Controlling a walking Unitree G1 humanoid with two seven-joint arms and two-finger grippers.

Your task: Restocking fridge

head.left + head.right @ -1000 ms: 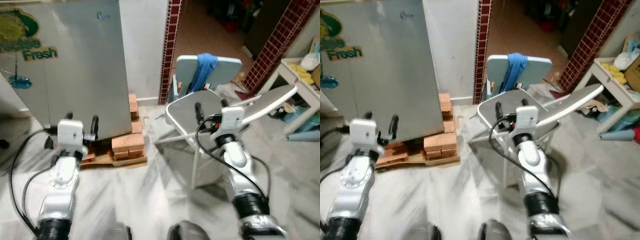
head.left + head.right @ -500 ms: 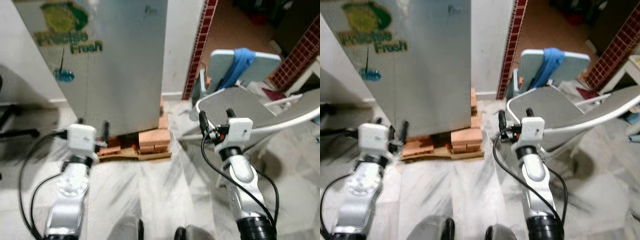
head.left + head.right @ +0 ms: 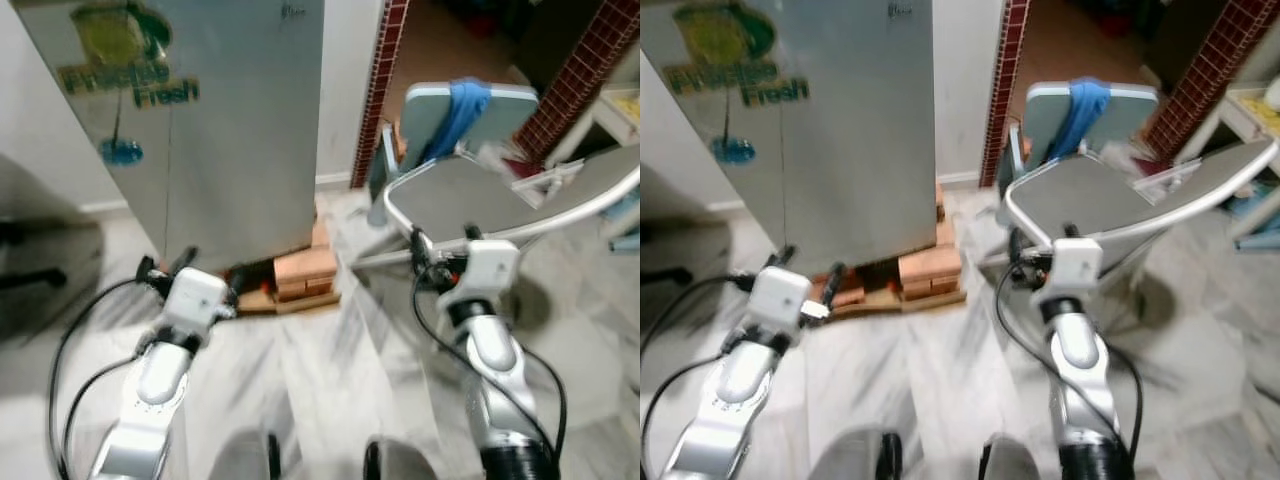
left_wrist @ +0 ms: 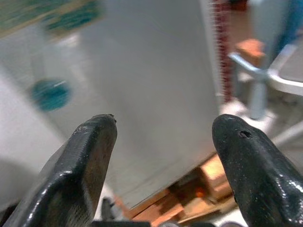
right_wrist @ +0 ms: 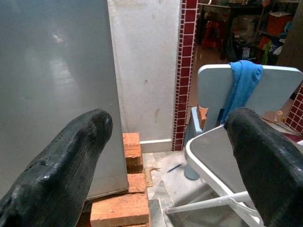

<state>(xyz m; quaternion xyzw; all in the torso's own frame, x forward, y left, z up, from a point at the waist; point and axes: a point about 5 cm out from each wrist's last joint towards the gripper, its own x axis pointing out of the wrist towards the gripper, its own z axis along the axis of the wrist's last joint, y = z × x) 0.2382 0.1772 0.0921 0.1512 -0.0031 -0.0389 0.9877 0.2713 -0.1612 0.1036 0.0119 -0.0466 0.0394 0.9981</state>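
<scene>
One fridge point(image 3: 220, 120), two chairs point(image 3: 480, 190)

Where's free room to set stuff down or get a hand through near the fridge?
Bare floor runs between the left gripper and right gripper, both with jaws open and empty. The gray chair seat is bare too. It is crowded at the fridge base, where bricks are stacked, and behind the chair, where a blue cloth hangs.

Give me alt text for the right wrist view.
The right gripper, fingers open and empty, faces a closed grey fridge raised on bricks. Beside it are a white wall, a red-tiled pillar and a chair draped with a blue cloth.
</scene>
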